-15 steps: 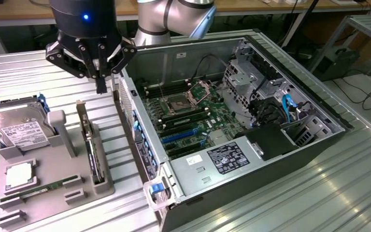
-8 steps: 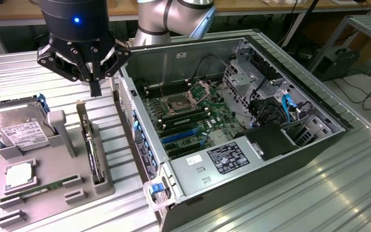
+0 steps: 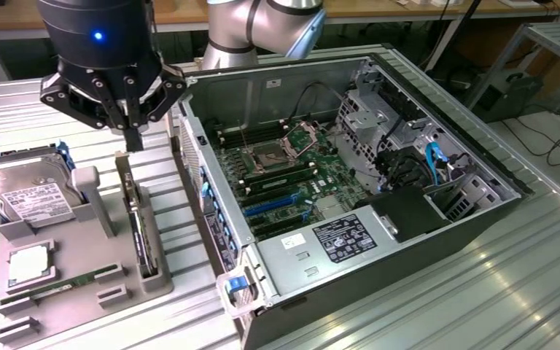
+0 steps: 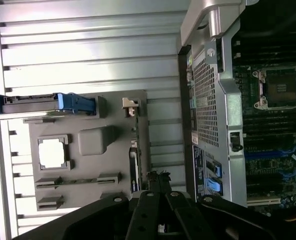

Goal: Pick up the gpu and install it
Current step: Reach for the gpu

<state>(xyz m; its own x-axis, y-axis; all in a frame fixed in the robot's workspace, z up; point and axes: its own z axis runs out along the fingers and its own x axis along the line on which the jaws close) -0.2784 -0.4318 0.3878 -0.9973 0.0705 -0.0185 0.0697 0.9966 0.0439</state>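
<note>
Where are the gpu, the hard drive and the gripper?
gpu (image 3: pixel 144 244): exterior view, on its dark upright board.
hard drive (image 3: pixel 29 198): exterior view, on its white label.
gripper (image 3: pixel 133 144): exterior view, at its fingertips.

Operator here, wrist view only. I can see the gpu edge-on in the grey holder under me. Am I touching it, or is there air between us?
Observer: No contact. In the exterior view the gripper hangs above the gpu, with open air between them.
Operator: Is it sitting straight in the holder?
Observer: From the side, yes. It stands on its long edge in a slot of the grey holder.
Operator: My view cuts off the board. Are the blue slots free?
Observer: Yes. The blue slots hold no card anywhere along their length.
</note>
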